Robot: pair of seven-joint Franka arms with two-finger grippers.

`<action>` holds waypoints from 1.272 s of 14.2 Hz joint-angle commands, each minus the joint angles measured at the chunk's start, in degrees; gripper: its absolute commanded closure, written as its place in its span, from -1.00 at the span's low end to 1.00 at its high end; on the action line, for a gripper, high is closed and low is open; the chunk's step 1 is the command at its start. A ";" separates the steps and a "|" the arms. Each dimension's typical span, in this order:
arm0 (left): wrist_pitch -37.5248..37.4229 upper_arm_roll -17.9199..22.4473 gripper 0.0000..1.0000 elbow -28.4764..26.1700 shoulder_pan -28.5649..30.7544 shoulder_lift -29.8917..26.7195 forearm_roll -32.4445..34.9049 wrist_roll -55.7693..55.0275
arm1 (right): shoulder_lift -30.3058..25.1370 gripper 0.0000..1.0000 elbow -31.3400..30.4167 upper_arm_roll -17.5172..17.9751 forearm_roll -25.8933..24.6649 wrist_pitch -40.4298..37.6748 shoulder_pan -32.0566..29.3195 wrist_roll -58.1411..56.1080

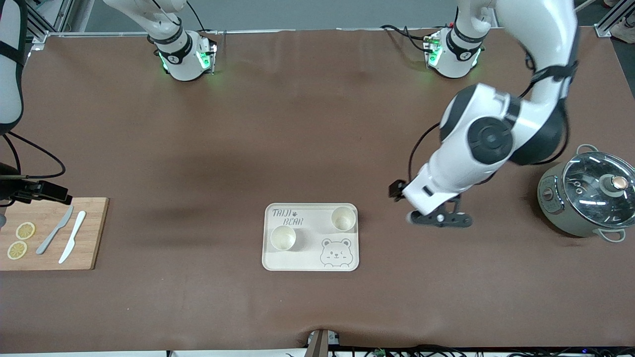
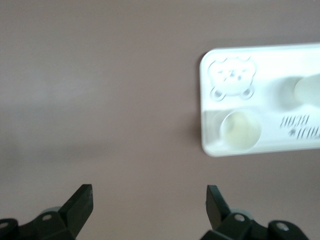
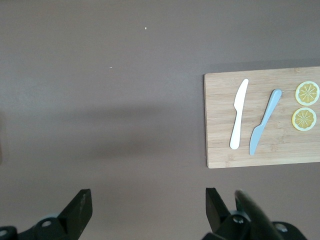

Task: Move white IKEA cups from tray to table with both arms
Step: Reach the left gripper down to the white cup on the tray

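Two white IKEA cups stand upright on the cream bear-printed tray (image 1: 307,259): one (image 1: 283,238) toward the right arm's end, the other (image 1: 343,218) toward the left arm's end and farther from the front camera. My left gripper (image 1: 439,218) is open and empty, over bare table beside the tray. The left wrist view shows its open gripper (image 2: 149,201), the tray (image 2: 270,65), one cup (image 2: 241,130) and the blurred second cup (image 2: 307,89). My right gripper (image 1: 49,192) is open and empty, up by the cutting board; its wrist view (image 3: 149,202) shows bare table under it.
A wooden cutting board (image 1: 94,233) at the right arm's end carries a grey knife (image 1: 54,230), a white knife (image 1: 72,237) and two lemon slices (image 1: 25,230). A grey pot with a glass lid (image 1: 588,193) stands at the left arm's end.
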 commanded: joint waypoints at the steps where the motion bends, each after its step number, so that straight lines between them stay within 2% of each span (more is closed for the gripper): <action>1: 4.44 0.46 -1.00 2.98 -1.57 4.51 0.64 -1.53 | -0.73 -1.00 0.04 0.34 -0.16 -0.06 -0.86 -0.37; 8: 13.50 0.55 -1.00 2.45 -5.26 11.54 4.15 -2.76 | -0.55 -1.00 -0.22 0.34 0.28 0.81 -0.60 -0.54; 11: 16.66 0.55 -1.00 2.36 -6.92 14.26 6.16 -6.35 | -0.29 -1.00 -0.66 0.51 0.63 5.20 0.72 0.59; 14: 17.03 0.46 -1.00 2.36 -7.63 15.33 10.04 -10.31 | 0.85 -1.00 -0.31 0.51 8.26 6.87 4.66 7.17; 18: 19.04 0.46 -1.00 2.10 -8.60 16.12 10.13 -11.90 | 5.15 -1.00 0.04 0.42 8.37 11.96 14.06 21.12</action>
